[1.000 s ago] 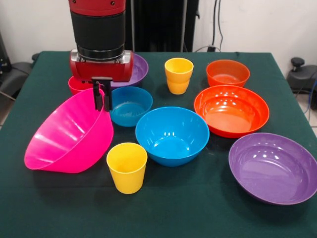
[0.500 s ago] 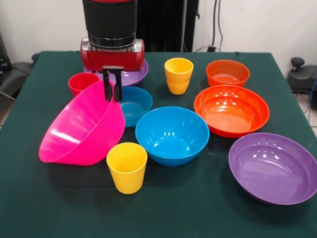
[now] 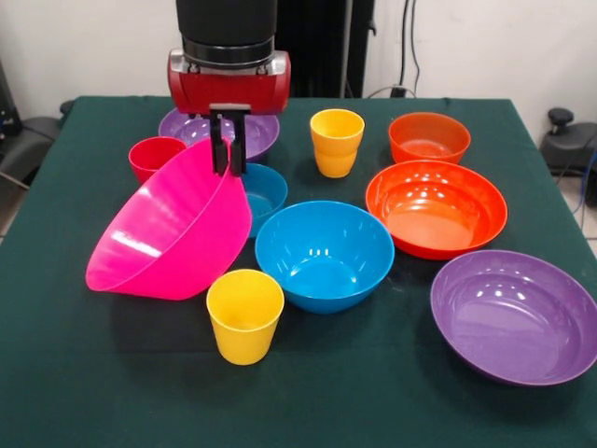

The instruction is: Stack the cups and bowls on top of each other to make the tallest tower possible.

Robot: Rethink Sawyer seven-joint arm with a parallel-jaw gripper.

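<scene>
Nearest the camera, well in front of the fingers, stands one glossy yellow plastic cup (image 3: pixel 245 315) on the green-clothed surface (image 3: pixel 373 401), with one wide purple plastic bowl (image 3: pixel 515 315) off toward the picture's right. Behind them sit a big blue bowl (image 3: pixel 324 254) and a big orange bowl (image 3: pixel 436 207). The fingers (image 3: pixel 229 149) are closed on the upper rim of the one big pink bowl (image 3: pixel 173 226), which hangs tilted. Just beside them is a small blue bowl (image 3: pixel 264 191); a red-pink cup (image 3: pixel 154 157) stands near. Farther back are a second purple bowl (image 3: pixel 191 129), two nested yellow cups (image 3: pixel 337 142) and a small orange bowl (image 3: pixel 428 137).
</scene>
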